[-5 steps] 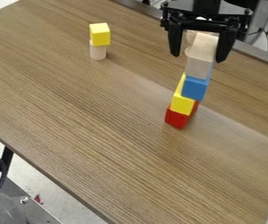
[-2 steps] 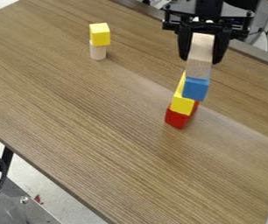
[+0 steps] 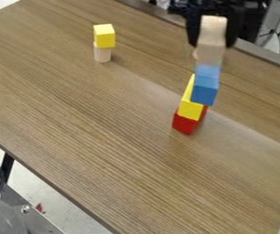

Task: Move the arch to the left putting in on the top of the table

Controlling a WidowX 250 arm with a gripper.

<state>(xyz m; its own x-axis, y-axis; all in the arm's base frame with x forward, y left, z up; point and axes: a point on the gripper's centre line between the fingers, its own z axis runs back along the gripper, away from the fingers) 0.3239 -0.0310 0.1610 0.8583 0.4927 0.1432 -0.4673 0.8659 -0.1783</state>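
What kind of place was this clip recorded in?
Probably a robotics lab or similar test space: a black robot end effector holds a pale block over a wood-grain table, with stacked toy blocks below it and a bolted metal plate at the lower left.

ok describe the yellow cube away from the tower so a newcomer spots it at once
On the wooden table, go to the upper left of the view, where a short pale cylinder stands. The yellow cube sits on top of it. The other yellow block lies between a red block below and a blue block above.
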